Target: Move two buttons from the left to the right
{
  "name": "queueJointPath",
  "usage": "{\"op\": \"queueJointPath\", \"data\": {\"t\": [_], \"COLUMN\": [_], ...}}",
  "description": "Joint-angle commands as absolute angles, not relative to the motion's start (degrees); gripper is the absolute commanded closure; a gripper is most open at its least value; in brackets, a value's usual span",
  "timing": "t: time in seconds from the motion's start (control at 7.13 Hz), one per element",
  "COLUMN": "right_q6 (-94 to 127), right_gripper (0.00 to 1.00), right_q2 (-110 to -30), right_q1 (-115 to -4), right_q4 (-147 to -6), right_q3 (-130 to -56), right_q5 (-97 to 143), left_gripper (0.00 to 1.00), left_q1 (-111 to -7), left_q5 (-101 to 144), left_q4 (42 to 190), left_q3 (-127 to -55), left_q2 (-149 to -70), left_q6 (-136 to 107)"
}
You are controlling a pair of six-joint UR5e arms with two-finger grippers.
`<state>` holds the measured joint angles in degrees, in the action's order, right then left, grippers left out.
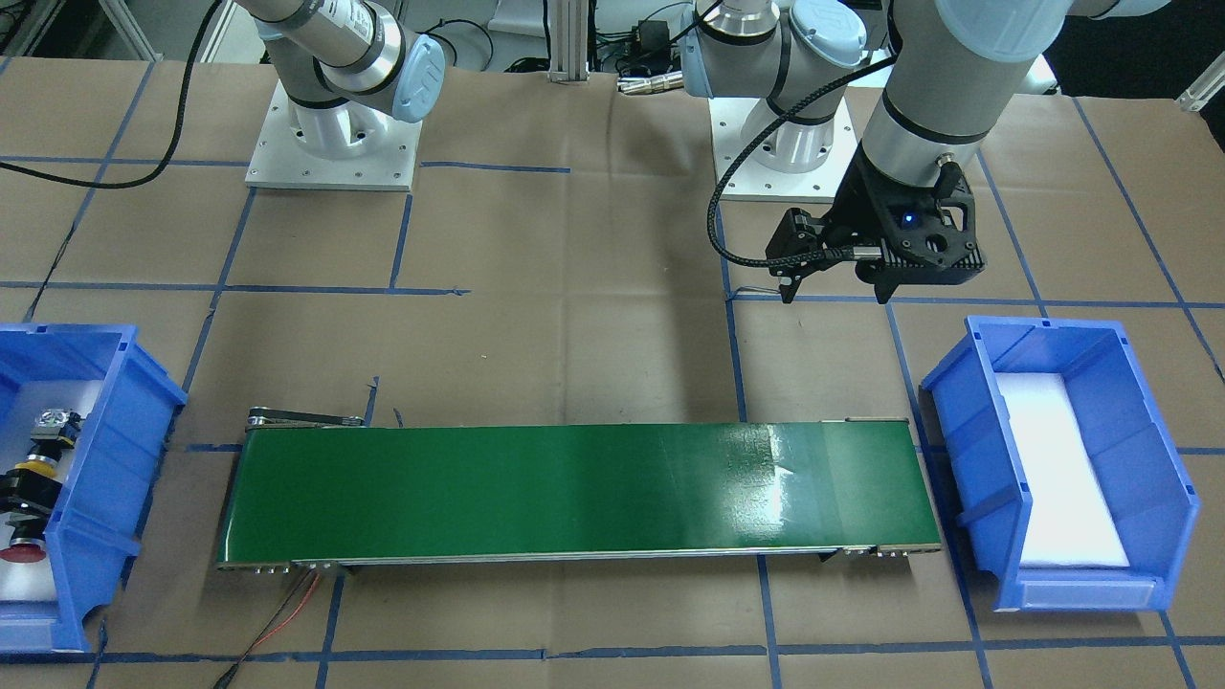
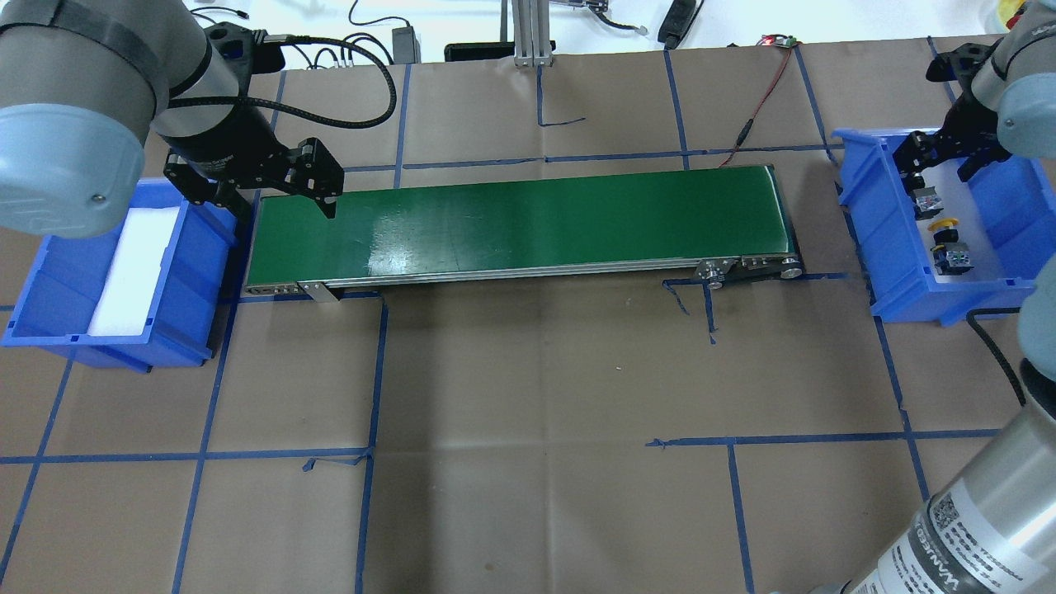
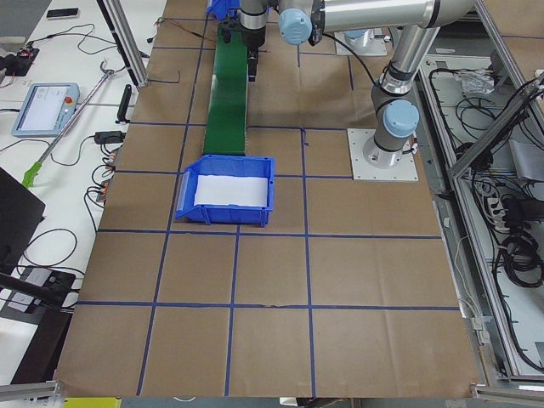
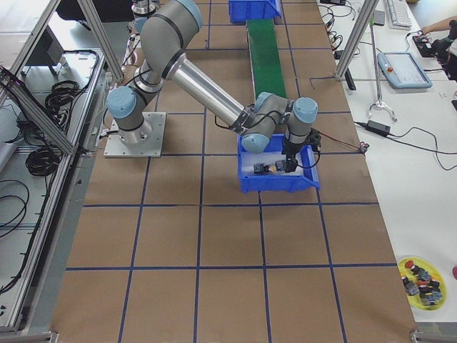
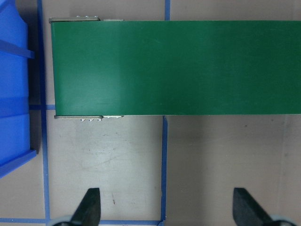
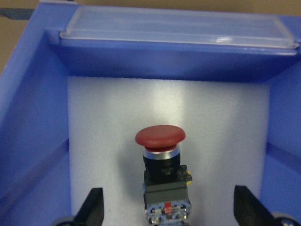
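The red button (image 6: 160,137) lies on white foam in the blue bin (image 2: 858,206) on my right side, cap pointing away from me. My right gripper (image 6: 169,209) hangs open low inside that bin, its fingers (image 6: 91,209) on either side of the red button's contact block without touching it. The yellow button (image 2: 943,224) lies just nearer to me in the same bin, and both also show in the front view, the red button (image 1: 21,553) and the yellow button (image 1: 33,469). My left gripper (image 5: 167,207) is open and empty above the paper beside the green conveyor (image 5: 174,66).
The green conveyor (image 2: 536,223) runs between the two bins. Another blue bin (image 2: 49,280) lined with white foam sits at its left end and holds nothing. A yellow dish (image 4: 421,275) with spare parts lies at the table's far corner. Cables trail behind the conveyor.
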<state>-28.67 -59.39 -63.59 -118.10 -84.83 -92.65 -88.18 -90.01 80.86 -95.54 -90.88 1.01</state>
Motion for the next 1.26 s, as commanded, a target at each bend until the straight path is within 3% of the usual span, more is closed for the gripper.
{"op": "queueJointPath", "data": {"t": [0.0, 0.28, 0.56, 1.12], "right_q6": [-28.56, -26.04, -14.65, 9.36], "right_gripper": [0.0, 0.0, 0.0, 0.0], "right_q2": [-67.46, -76.85, -83.55, -90.52], "right_q1": [-63.63, -65.03, -73.6, -94.26], "right_q4": [-110.18, -100.51, -91.44, -90.34], "right_q3": [-84.55, -84.99, -85.43, -89.72], "right_q5": [-92.72, -92.81, -92.64, -92.29], "left_gripper": [0.0, 0.0, 0.0, 0.0], "left_q1": [-88.07, -88.07, -88.07, -87.81], "left_q5": [-90.0, -90.0, -90.26, -90.0], "left_q4": [80.77, 80.77, 80.77, 80.68], "left_q3": [-95.45, -95.45, -95.54, -95.62], "left_q2": [-90.88, -90.79, -90.79, -90.7], "left_q6": [1.05, 1.05, 1.84, 3.34]}}
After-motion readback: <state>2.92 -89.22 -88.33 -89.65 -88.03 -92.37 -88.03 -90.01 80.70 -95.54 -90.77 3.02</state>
